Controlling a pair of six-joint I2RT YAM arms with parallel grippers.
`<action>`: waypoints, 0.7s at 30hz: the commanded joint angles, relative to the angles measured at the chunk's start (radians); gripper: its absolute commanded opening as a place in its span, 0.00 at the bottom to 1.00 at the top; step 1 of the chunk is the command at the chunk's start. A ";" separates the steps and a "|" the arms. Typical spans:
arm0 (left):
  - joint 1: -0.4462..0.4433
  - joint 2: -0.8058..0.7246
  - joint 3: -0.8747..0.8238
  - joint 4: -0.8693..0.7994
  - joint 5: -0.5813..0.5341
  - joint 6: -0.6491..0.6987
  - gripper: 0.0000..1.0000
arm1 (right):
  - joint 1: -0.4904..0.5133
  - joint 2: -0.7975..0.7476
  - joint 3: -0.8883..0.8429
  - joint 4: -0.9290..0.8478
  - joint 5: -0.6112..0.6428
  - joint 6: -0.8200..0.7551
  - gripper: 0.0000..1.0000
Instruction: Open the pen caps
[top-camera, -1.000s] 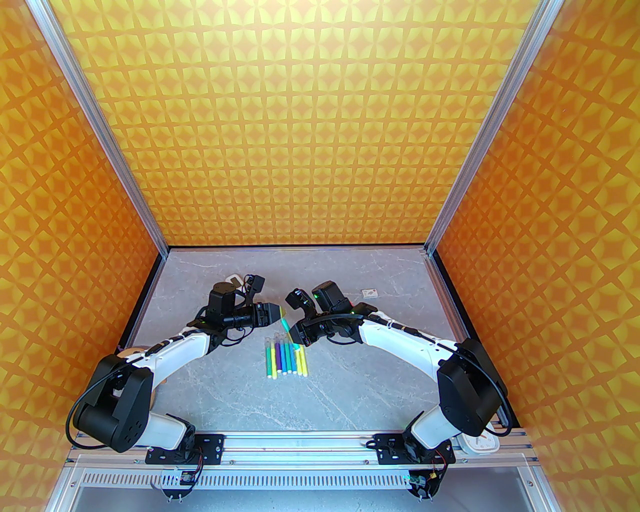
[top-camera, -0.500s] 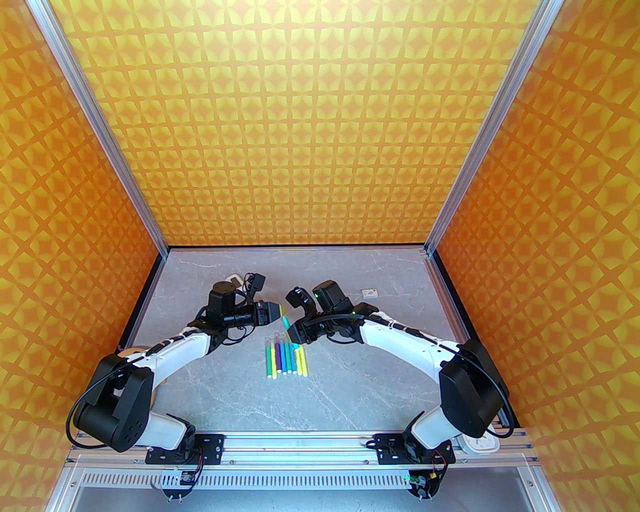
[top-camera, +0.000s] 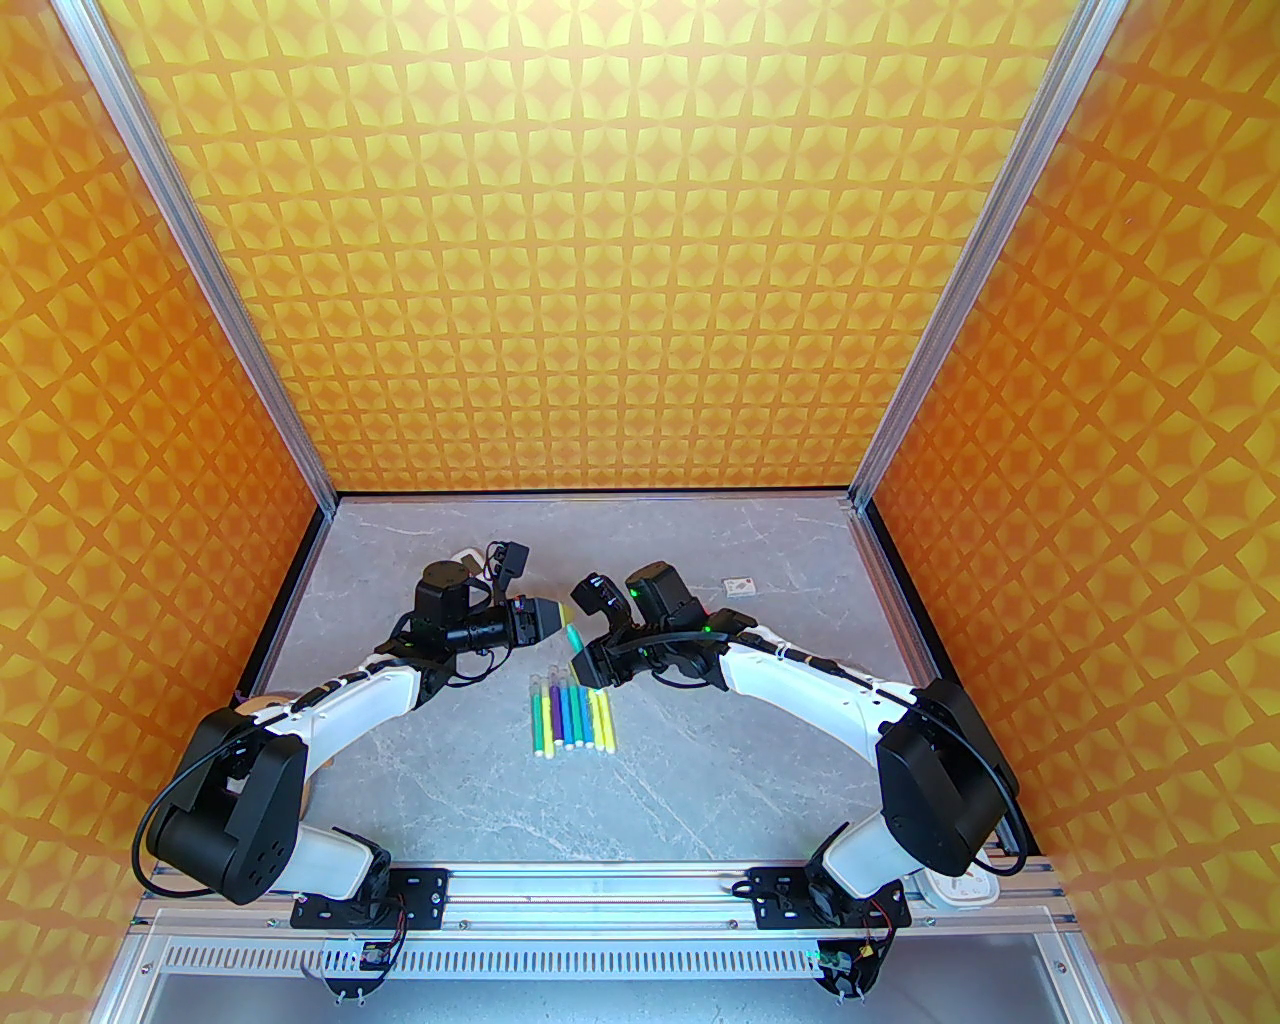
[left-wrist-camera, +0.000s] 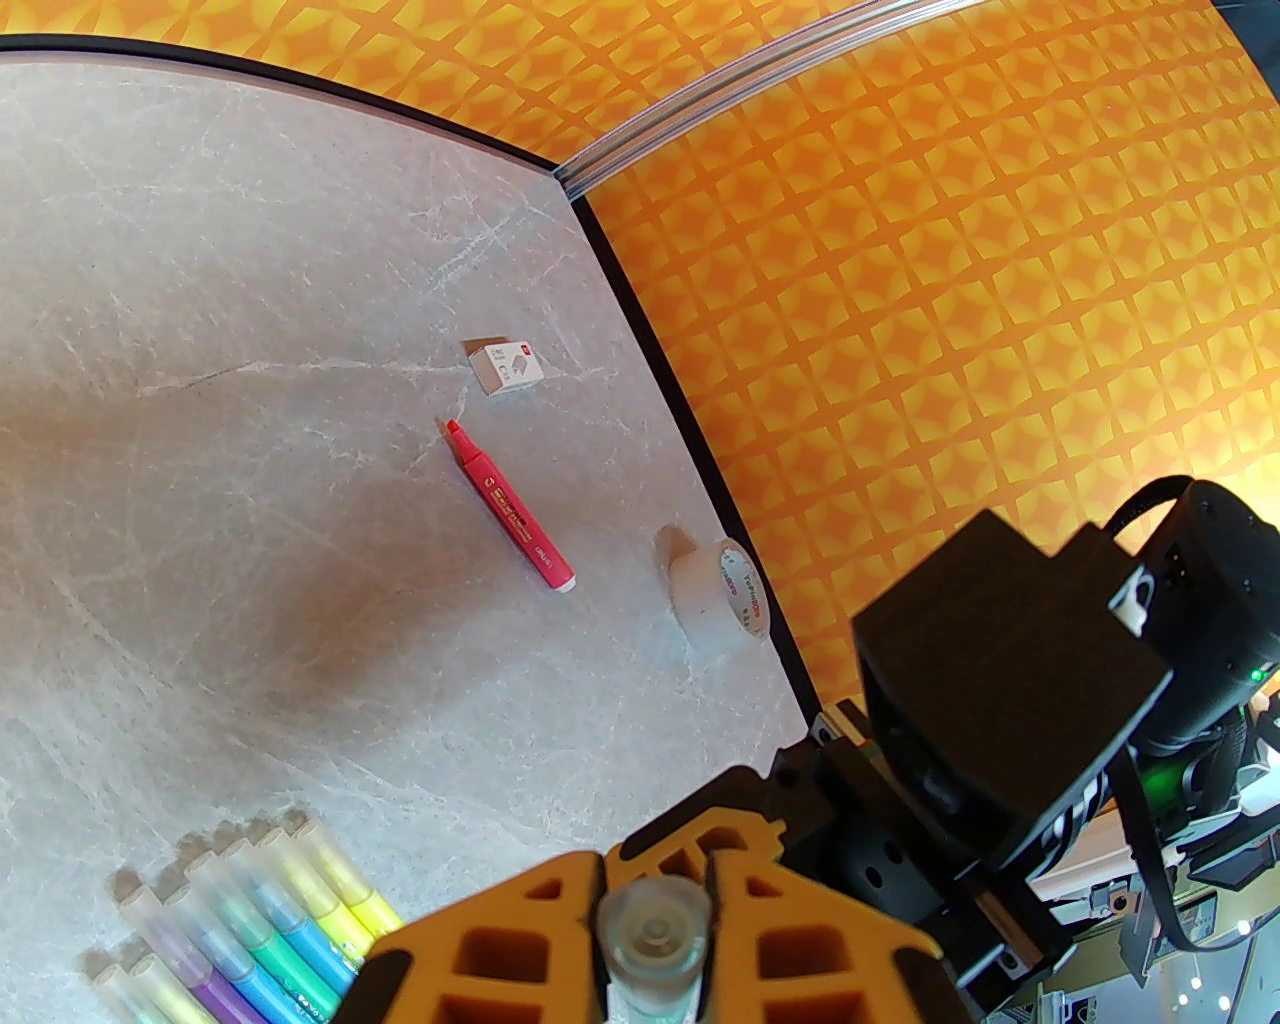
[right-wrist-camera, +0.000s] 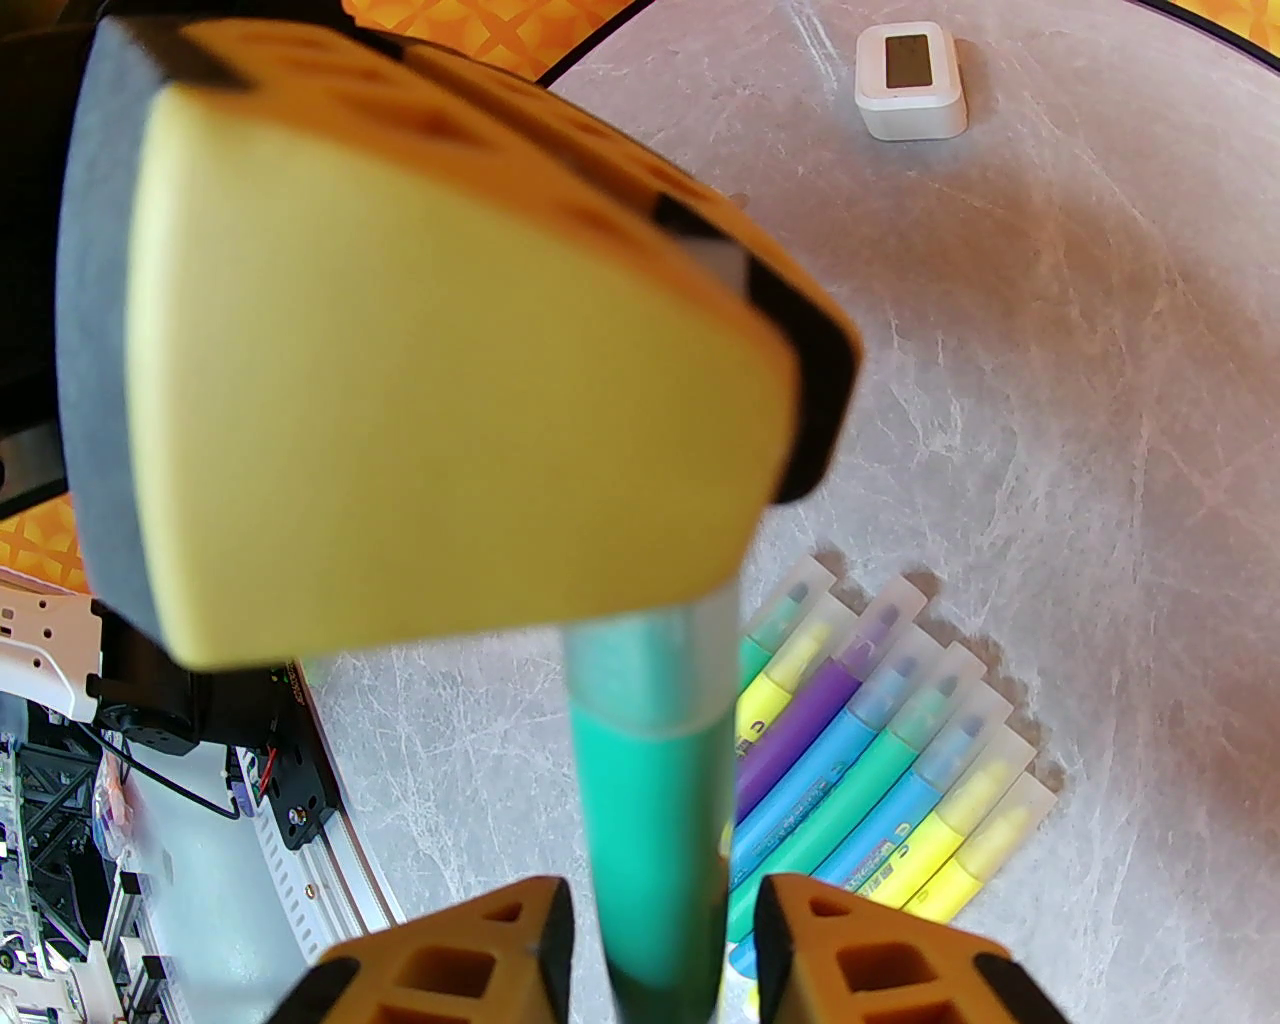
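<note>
A teal pen (top-camera: 573, 638) hangs in the air between my two grippers, above a row of several pens (top-camera: 572, 712) lying side by side on the grey table. My left gripper (left-wrist-camera: 655, 880) is shut on its translucent pen cap (left-wrist-camera: 655, 940), which still sits on the teal barrel (right-wrist-camera: 655, 800). The right gripper (right-wrist-camera: 660, 900) stands around the lower barrel with its jaws slightly apart, a narrow gap showing on each side. In the top view the left gripper (top-camera: 558, 617) is just up and left of the right gripper (top-camera: 583, 662). The lying pens (right-wrist-camera: 880, 760) all wear their caps.
A red marker (left-wrist-camera: 510, 505), a small white box (left-wrist-camera: 507, 365) and a roll of tape (left-wrist-camera: 725, 590) lie toward the right wall. A white display device (right-wrist-camera: 912, 80) sits at the back left. Bare table lies in front of the pen row.
The left gripper has closed onto the cap of the teal pen. The right gripper's jaws have come slightly apart around the barrel. The pen has shifted a little toward the back.
</note>
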 joint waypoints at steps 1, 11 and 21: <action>-0.006 -0.016 -0.004 0.028 0.019 -0.011 0.00 | 0.001 -0.016 -0.018 0.016 -0.015 -0.001 0.27; 0.012 -0.015 0.012 0.036 -0.006 -0.019 0.00 | 0.001 -0.059 -0.071 -0.036 -0.021 -0.035 0.09; 0.039 -0.013 0.031 0.018 -0.112 -0.051 0.00 | 0.001 -0.112 -0.142 -0.053 -0.041 -0.055 0.00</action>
